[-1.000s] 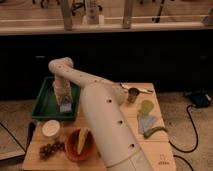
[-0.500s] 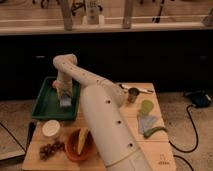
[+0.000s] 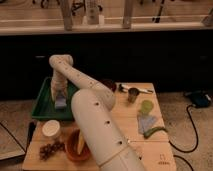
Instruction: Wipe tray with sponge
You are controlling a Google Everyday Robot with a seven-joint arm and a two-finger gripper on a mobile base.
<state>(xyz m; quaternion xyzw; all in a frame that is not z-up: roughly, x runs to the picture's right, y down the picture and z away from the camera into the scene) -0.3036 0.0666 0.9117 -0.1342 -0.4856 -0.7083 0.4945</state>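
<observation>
The tray [image 3: 39, 108] lay at the ten o'clock corner of the desk [image 3: 128, 118], and the arm bent down into it. The tool [image 3: 60, 98] hung low over the tray's floor. The sponge [image 3: 60, 104] sat directly beneath it, a little toward four o'clock of the tray's middle. Whether the tool was clamped on the sponge, I cannot tell. The step in hand looked like the wipe itself. The next move would call for steady downward pressure and a stroke toward the bare floor at nine o'clock, stopping short of the raised rim. The orange bowl [image 3: 76, 148] sat at six o'clock of the tray, apart from it.
</observation>
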